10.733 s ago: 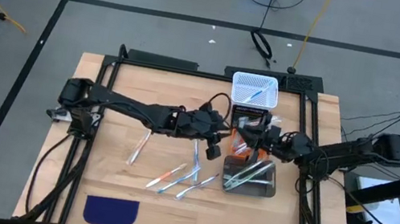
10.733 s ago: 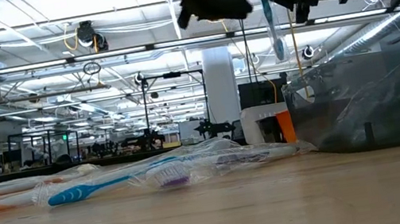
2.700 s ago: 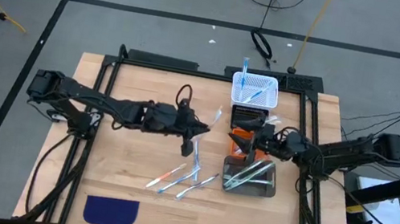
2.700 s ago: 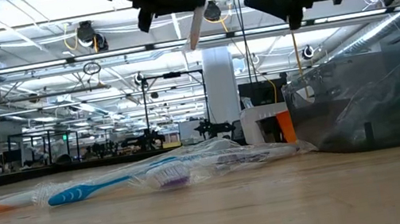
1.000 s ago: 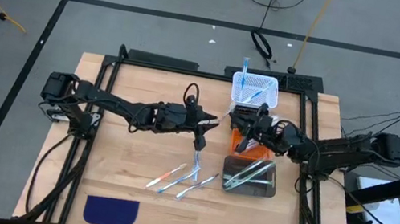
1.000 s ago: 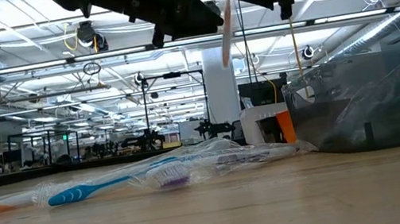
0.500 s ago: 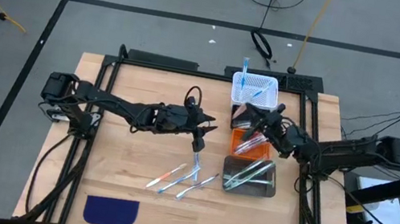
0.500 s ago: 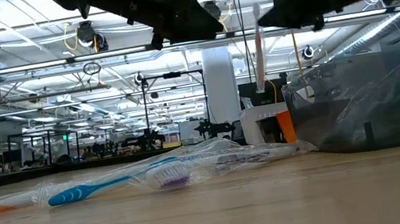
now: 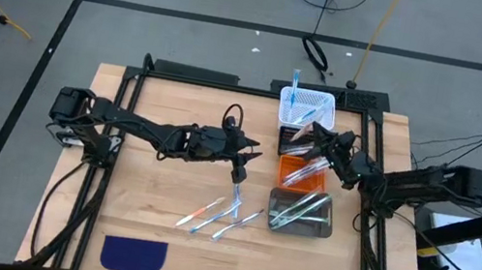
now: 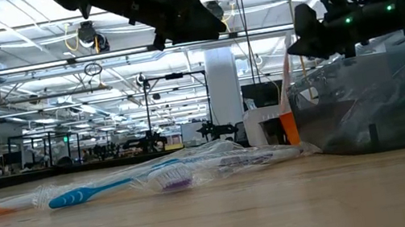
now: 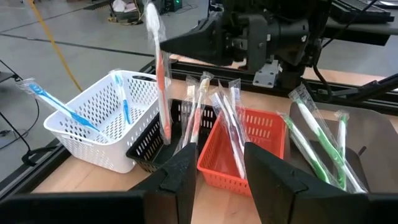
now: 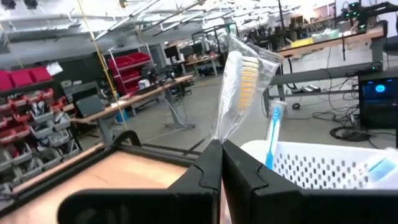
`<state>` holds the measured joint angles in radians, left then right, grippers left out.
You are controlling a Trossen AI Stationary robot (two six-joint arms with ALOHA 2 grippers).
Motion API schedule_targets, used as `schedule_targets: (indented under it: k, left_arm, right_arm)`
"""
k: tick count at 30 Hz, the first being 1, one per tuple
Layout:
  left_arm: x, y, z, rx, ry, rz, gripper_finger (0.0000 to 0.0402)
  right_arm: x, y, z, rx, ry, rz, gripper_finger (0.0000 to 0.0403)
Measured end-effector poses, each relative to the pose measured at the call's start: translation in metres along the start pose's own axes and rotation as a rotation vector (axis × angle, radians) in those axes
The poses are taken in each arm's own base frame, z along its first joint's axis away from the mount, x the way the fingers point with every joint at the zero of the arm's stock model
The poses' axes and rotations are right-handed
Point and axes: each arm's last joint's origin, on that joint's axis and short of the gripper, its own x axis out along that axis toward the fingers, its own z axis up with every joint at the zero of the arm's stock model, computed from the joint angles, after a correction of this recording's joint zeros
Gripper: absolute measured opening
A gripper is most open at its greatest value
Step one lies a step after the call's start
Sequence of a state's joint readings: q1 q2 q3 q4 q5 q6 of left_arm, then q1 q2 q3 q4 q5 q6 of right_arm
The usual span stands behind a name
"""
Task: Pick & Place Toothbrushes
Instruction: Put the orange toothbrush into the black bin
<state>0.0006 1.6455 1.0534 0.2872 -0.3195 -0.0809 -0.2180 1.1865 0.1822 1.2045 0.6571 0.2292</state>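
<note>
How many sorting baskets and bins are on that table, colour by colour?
White plastic mesh basket: 1
Black plastic mesh basket: 1
Orange plastic mesh basket: 1
Clear grey plastic bin: 1
Total: 4

Wooden table point(image 9: 143, 192), dark blue cloth patch point(image 9: 133, 254), white basket point(image 9: 307, 108), orange basket point(image 9: 296, 173), clear bin point(image 9: 302, 224)

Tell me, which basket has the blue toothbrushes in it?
The white basket at the far end of the row. Blue toothbrushes sit only in it; the orange basket holds purple-accented ones and the clear bin holds green ones.
</note>
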Motion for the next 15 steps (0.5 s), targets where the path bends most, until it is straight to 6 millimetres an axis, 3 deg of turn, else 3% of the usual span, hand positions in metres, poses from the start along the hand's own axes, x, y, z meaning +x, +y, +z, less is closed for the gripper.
schedule_targets:
  k: [15]
  left_arm:
    - [0.0, 0.0, 0.0, -0.001, -0.001, 0.0, 0.0136]
  right_arm:
    - [0.01, 0.0, -0.032, 0.041, 0.025, -0.005, 0.0]
